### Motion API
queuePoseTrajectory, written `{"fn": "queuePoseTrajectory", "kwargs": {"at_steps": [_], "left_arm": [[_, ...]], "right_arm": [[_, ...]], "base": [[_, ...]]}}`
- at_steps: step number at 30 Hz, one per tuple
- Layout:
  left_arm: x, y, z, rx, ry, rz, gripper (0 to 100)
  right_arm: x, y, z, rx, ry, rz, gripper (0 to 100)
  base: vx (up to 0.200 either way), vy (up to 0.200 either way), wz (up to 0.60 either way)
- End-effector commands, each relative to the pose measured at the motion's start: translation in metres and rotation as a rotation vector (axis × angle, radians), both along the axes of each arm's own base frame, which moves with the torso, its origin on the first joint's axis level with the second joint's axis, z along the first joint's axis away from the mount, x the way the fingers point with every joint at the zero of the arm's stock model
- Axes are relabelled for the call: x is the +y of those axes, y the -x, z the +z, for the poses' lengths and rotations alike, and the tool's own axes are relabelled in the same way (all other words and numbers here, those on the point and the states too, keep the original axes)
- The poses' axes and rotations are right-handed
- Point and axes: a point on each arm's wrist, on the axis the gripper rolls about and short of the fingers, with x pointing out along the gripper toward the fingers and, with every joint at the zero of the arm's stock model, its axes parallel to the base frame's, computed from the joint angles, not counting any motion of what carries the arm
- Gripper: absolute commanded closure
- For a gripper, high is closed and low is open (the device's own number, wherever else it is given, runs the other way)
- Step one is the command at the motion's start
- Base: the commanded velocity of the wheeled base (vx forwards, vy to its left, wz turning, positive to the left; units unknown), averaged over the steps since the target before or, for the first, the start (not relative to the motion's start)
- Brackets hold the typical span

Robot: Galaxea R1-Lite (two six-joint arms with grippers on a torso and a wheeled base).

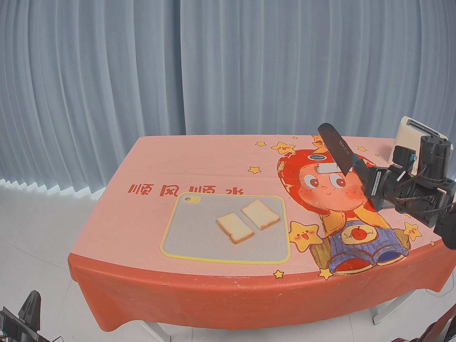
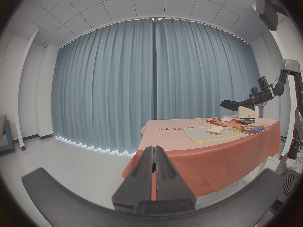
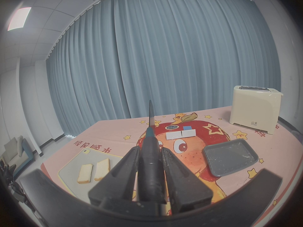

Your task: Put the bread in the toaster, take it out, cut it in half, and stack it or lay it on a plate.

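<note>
To the left of the right pincer (image 1: pixel 375 179) and lower down, two bread halves (image 1: pixel 235 227) are lying just beside each other on the cutting board (image 1: pixel 190 236), which is sitting on the tabletop (image 1: pixel 190 167). The right pincer is hanging well above the tabletop, pinching the handle of a knife (image 1: pixel 336 148). The dark blade is pointing up and away from the pincer, well clear of the bread.

Close behind this pincer, on its right, the toaster (image 1: pixel 408 136) is standing upright, and no bread is sticking out of its slot as far as can be seen. Below the pincer, between it and the toaster, a grey tray (image 3: pixel 229 156) is lying flat with no bread on it.

The left pincer (image 2: pixel 153 174) is hanging above tabletop level with its fingers pressed together on nothing. The board is lying well apart from it, ahead and off to its right.

Judging from this layout, the toasting, the taking out and the cutting are looking finished, since the slice is already lying in two pieces. Whether it was really toasted cannot be told, as the faces are looking pale. The last step is remaining. The knife is probably needing to be set down, and both halves are waiting to be carried to the tray, which seems to be serving as the plate, and stacked or laid there.
</note>
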Motion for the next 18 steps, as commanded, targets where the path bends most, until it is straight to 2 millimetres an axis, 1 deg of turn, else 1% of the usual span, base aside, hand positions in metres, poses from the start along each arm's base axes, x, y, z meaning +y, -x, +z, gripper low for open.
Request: {"fn": "queuePoseTrajectory", "kwargs": {"at_steps": [1, 18], "left_arm": [[0.0, -0.0007, -0.0051, 0.009, 0.0, 0.0, 100], [0.0, -0.0007, -0.0051, 0.009, 0.0, 0.0, 100]], "right_arm": [[-0.0013, -0.0004, 0.0018, -0.007, -0.002, -0.004, 100], [0.0003, 0.0005, -0.0028, 0.011, 0.005, 0.009, 100]], "base": [[0.0, 0.0, 0.0], [0.0, 0.0, 0.0]]}}
